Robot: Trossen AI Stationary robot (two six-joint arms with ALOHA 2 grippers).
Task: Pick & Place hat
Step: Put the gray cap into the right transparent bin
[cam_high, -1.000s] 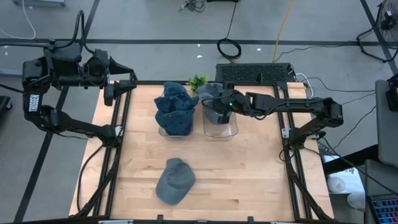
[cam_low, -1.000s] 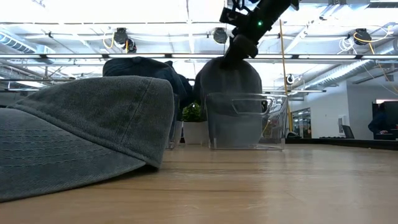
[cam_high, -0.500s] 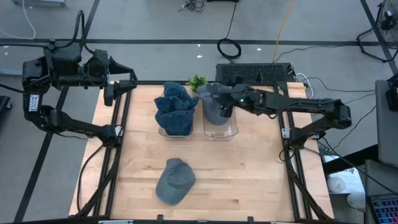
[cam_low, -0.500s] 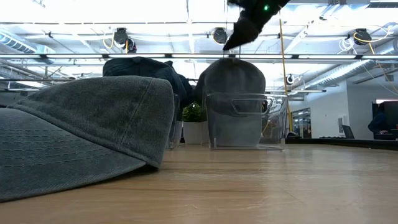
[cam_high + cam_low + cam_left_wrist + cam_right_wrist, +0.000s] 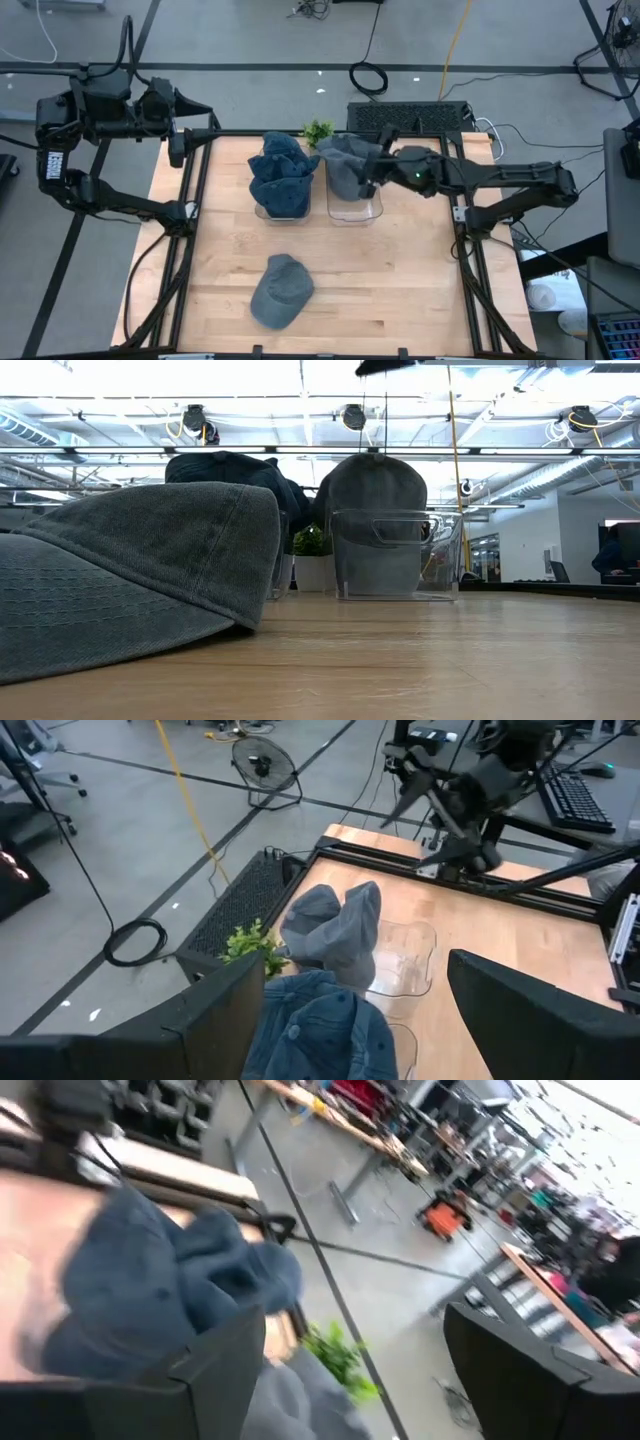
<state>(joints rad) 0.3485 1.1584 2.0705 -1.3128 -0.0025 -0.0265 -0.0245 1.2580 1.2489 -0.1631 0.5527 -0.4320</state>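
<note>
High view is showing the right gripper [image 5: 372, 172] hovering, jaws spread, above the grey hat [image 5: 345, 170] sitting in the clear bin [image 5: 354, 207]; left gripper [image 5: 205, 128] is waiting, jaws spread, off the desk [image 5: 400, 280].

From my station I can read almost nothing here. The one bit of lettering I can spot is white print running vertically on the left arm's lower link [image 5: 50, 165], at the far left of the high view, and it is too small for me to make out a single word. The hats, the clear bins and the worktop show no label or number that I can read. In the low view and the two wrist views, I can find no sign or writing in the room beyond that is legible.
</note>
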